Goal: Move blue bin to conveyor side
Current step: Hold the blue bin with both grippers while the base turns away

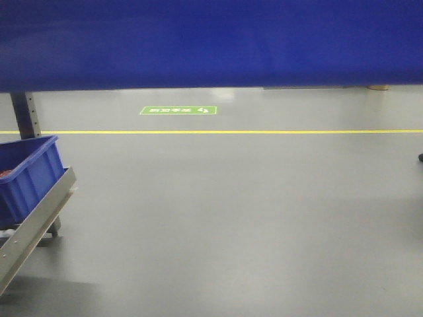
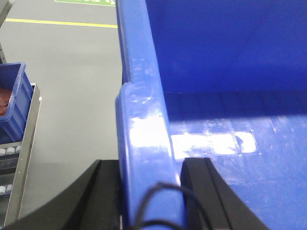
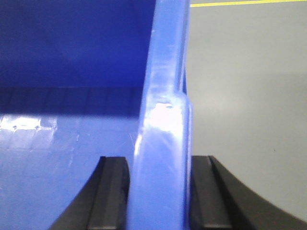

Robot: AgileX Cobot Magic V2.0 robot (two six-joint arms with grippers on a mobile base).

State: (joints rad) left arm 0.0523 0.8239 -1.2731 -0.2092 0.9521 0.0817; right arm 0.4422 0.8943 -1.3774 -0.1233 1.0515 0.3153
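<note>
The blue bin is held up off the floor and fills the whole top of the front view. My left gripper is shut on its left rim, one black finger outside the wall and one inside. My right gripper is shut on the right rim in the same way. The bin's glossy inside floor shows in both wrist views, with nothing in it where it shows. The conveyor is the metal frame low on the left.
A smaller blue bin with reddish contents sits on the conveyor frame at the left. A yellow floor line runs across the grey floor, with a green floor sign beyond it. A dark post stands at the far left.
</note>
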